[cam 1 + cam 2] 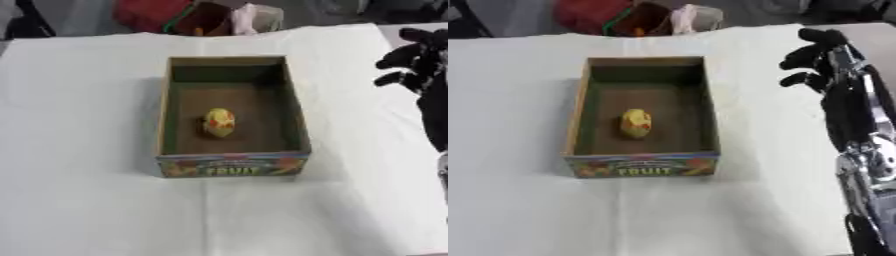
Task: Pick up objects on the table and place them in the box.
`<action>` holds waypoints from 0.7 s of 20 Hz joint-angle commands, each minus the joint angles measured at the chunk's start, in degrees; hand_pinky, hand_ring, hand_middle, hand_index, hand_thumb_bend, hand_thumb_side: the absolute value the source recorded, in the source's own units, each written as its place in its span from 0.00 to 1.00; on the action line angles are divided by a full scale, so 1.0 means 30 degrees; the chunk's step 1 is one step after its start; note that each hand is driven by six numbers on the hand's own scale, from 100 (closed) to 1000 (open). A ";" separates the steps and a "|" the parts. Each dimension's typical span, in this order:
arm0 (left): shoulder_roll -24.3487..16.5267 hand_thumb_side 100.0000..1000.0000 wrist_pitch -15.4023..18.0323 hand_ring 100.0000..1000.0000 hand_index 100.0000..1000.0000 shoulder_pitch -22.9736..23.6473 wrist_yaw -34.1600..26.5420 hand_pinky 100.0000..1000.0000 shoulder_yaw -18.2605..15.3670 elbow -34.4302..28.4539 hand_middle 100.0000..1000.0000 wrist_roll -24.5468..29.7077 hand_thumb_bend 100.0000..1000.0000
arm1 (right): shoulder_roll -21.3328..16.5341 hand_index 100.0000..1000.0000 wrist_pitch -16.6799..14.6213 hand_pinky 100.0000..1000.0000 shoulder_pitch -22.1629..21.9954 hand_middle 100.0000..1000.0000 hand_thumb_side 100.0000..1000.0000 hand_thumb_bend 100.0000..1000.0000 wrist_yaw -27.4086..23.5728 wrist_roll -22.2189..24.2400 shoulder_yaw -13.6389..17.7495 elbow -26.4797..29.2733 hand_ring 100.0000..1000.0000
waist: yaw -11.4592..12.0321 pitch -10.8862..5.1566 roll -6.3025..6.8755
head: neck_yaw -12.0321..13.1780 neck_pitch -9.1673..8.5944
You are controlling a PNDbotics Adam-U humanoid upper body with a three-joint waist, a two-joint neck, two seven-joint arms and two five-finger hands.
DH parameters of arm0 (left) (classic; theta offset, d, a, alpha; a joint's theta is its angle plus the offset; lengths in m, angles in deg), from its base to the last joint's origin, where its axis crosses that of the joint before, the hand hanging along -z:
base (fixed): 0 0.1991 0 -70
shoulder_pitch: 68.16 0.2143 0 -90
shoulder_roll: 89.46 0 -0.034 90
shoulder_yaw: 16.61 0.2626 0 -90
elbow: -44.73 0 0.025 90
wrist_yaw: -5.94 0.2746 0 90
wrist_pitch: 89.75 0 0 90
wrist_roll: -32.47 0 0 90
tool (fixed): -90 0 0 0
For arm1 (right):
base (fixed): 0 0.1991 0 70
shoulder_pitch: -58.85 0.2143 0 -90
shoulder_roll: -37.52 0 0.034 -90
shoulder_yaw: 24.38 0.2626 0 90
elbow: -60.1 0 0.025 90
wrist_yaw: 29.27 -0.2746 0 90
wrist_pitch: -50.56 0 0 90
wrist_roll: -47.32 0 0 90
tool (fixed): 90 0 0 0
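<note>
A cardboard box point(297, 107) with "FRUIT" printed on its front stands in the middle of the white-covered table. Inside it, on the brown floor, lies a small yellow oval object point(220, 122) with orange marks. My right hand point(826, 60) hangs above the table to the right of the box, near its far corner. Its black fingers are open and hold nothing. The right forearm runs down the right edge of the right eye view. My left hand shows in neither view.
A white cloth point(87, 150) covers the table. Beyond the far edge sit a red bundle point(150, 14), a brown shape point(203, 19) and a pale bag point(258, 19). A seam in the cloth runs toward me from the box front.
</note>
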 commanded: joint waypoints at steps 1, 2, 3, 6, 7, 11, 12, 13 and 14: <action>-0.0347 0.84 0.1720 0.46 0.72 0.0574 -0.0207 0.38 -0.0811 -0.0410 0.47 -0.0350 0.01 | -0.0251 0.80 -0.0644 0.50 0.0143 0.53 0.88 0.00 -0.0665 -0.0310 0.0221 0.0383 0.62 | 0.0046 -0.0444 -0.0081 | -0.0262 0.0241; -0.0241 0.84 0.2187 0.47 0.72 0.0884 -0.0278 0.39 -0.0926 -0.0410 0.48 -0.0281 0.02 | -0.0238 0.80 -0.0877 0.50 0.0121 0.53 0.88 0.00 -0.0887 -0.0422 0.0231 0.0383 0.62 | 0.0067 -0.0492 -0.0110 | -0.0315 0.0342; -0.0087 0.85 0.2487 0.47 0.72 0.1171 -0.0336 0.40 -0.1054 -0.0410 0.48 -0.0176 0.02 | -0.0222 0.80 -0.1076 0.50 0.0094 0.54 0.89 0.00 -0.1075 -0.0515 0.0240 0.0383 0.62 | 0.0090 -0.0552 -0.0141 | -0.0361 0.0514; 0.0508 0.85 0.2576 0.47 0.72 0.1669 -0.0424 0.39 -0.1600 -0.0410 0.47 -0.0266 0.01 | -0.0174 0.80 -0.1537 0.51 0.0026 0.55 0.90 0.00 -0.1406 -0.0544 0.0235 0.0383 0.64 | 0.0159 -0.0697 -0.0211 | -0.0440 0.1140; 0.0628 0.85 0.2569 0.46 0.72 0.1772 -0.0423 0.39 -0.1727 -0.0410 0.47 -0.0348 0.01 | -0.0159 0.80 -0.1700 0.51 0.0022 0.55 0.90 0.00 -0.1505 -0.0533 0.0242 0.0383 0.65 | 0.0172 -0.0720 -0.0216 | -0.0450 0.1216; 0.1001 0.83 0.2699 0.51 0.71 0.1975 -0.0307 0.40 -0.1993 -0.0410 0.53 -0.0932 0.00 | -0.0091 0.81 -0.2070 0.54 -0.0025 0.60 0.90 0.00 -0.1455 -0.0123 0.0226 0.0383 0.70 | 0.0182 -0.0725 -0.0178 | -0.0420 0.1179; 0.1093 0.83 0.2814 0.51 0.71 0.1991 -0.0209 0.40 -0.1994 -0.0410 0.53 -0.1079 0.01 | -0.0058 0.82 -0.2123 0.54 -0.0018 0.61 0.90 0.00 -0.1411 0.0024 0.0210 0.0383 0.71 | 0.0171 -0.0717 -0.0160 | -0.0380 0.1142; 0.1163 0.82 0.2972 0.51 0.71 0.2016 -0.0129 0.40 -0.1977 -0.0410 0.52 -0.1183 0.01 | -0.0043 0.82 -0.2194 0.54 -0.0009 0.61 0.90 0.00 -0.1379 0.0168 0.0196 0.0383 0.71 | 0.0159 -0.0708 -0.0139 | -0.0347 0.1094; 0.1211 0.83 0.3166 0.51 0.71 0.2038 -0.0082 0.40 -0.1954 -0.0410 0.52 -0.1257 0.04 | -0.0037 0.82 -0.2286 0.54 -0.0001 0.61 0.91 0.00 -0.1353 0.0318 0.0184 0.0383 0.71 | 0.0147 -0.0704 -0.0120 | -0.0328 0.1049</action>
